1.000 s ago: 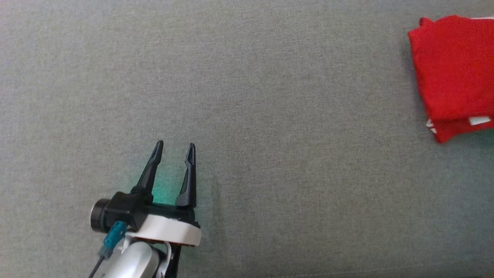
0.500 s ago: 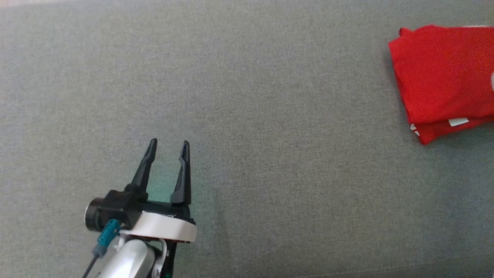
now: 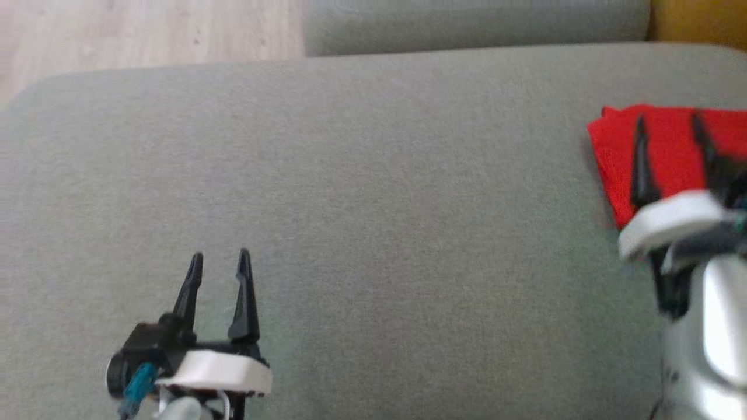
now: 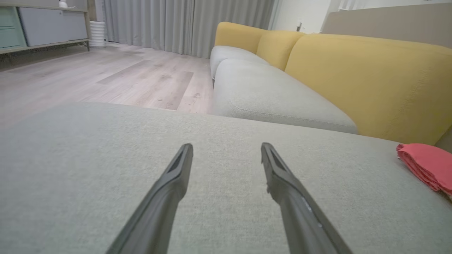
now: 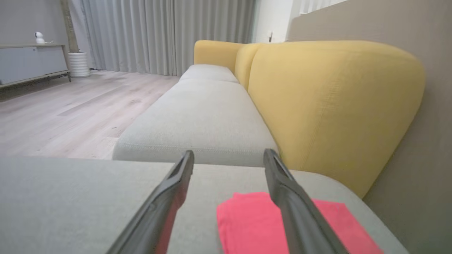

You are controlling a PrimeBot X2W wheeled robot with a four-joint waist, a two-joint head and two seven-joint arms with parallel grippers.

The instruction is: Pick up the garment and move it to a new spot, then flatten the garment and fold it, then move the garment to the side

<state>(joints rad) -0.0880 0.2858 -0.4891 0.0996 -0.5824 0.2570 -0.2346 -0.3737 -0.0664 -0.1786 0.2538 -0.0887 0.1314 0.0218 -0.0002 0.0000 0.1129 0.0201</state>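
While the grey seat cushion [image 3: 408, 175] spreads across most of the head view, a strip of pale wooden floor [image 3: 146, 29] shows beyond its rounded far-left corner. At the lower left the left gripper [image 3: 220, 254] is over bare cushion fabric. Its two dark fingers [image 4: 176, 183] point away from the robot and stand wide apart with nothing between them. The left wrist view confirms the gap, with plain grey fabric showing between and below them. The middle of the cushion carries nothing but its own weave. Beyond its far edge lies a second grey cushion [image 3: 467, 23], running on toward grey curtains [image 4: 176, 24] in the wrist views.

Toward the right end of the near cushion, close to its far edge, lies the red garment [image 3: 610, 151]. It is folded into a flat, layered block, its left edge clearly visible and its right part cut off by the border of the head view. In the left wrist view its stacked layers show at the far right. The right gripper [image 3: 668, 118], somewhat blurred, reaches over the garment from the near side. Its jaws are spread wide and grasp nothing. In the right wrist view one finger crosses over the red cloth and the other is just to the left of the garment's edge. The tips do not touch the cloth. Furthest right, just behind the garment, rises the yellow backrest [image 5: 335, 98].
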